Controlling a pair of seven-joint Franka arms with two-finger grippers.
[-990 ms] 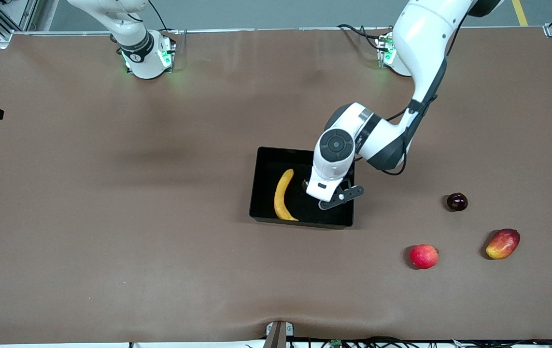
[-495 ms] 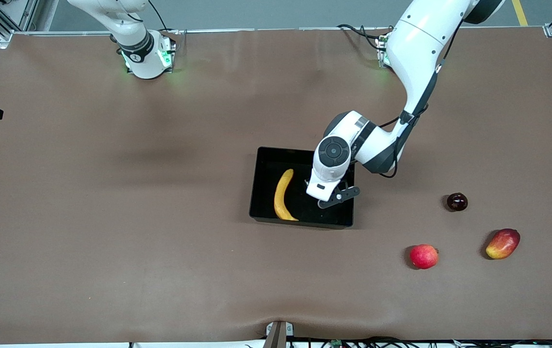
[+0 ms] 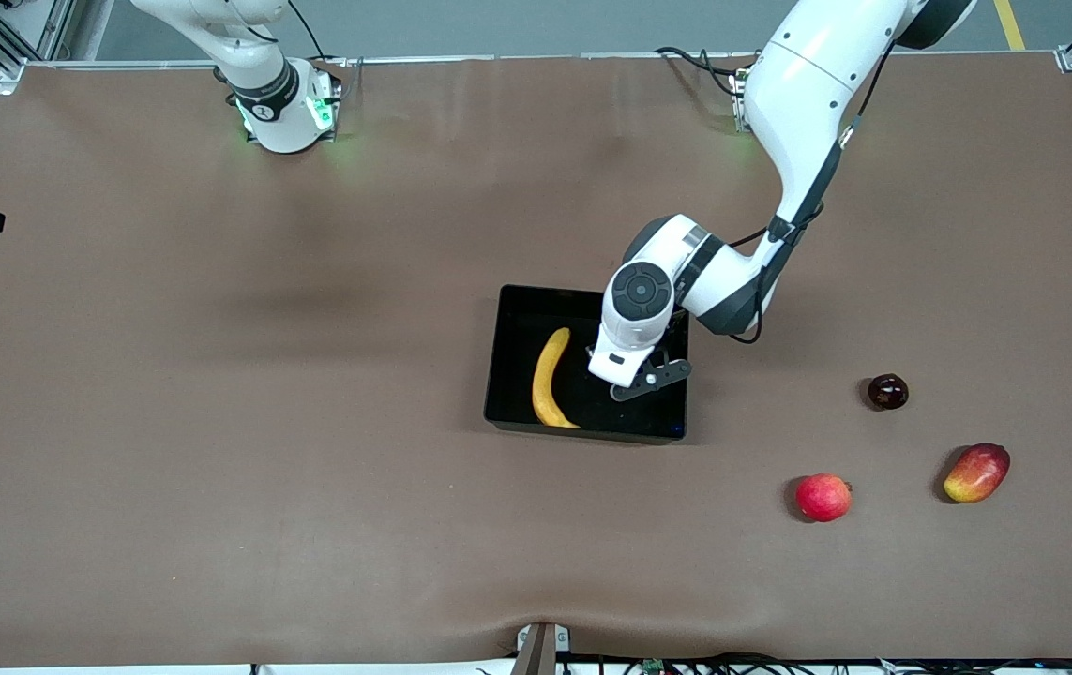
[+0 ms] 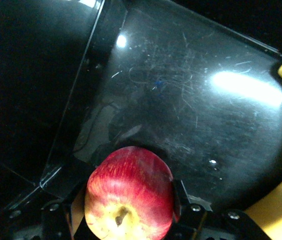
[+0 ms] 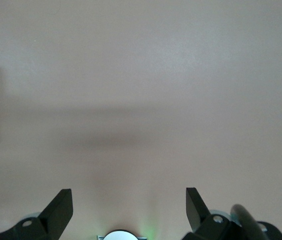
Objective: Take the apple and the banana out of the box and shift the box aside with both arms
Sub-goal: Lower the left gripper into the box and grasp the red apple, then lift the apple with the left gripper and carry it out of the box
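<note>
Left wrist view: left gripper (image 4: 129,220) down inside the box (image 4: 180,100), fingers (image 4: 180,192) pressed to either side of the apple (image 4: 129,195), apparently gripping it; banana (image 3: 550,380) lying in the box beside the apple, toward the right arm's end. To do well: confirm a firm, centred grip on the round, smooth fruit; lift straight up clear of the low wall; avoid nudging the banana; set down on the table well apart from the box. Right gripper (image 5: 129,212) waiting over bare table (image 5: 141,75) near its base, fingers spread wide and empty. Hidden: apple and fingertips covered by the left wrist in front view; banana cut off at the edge of left wrist view; apple's sticker not discernible.
</note>
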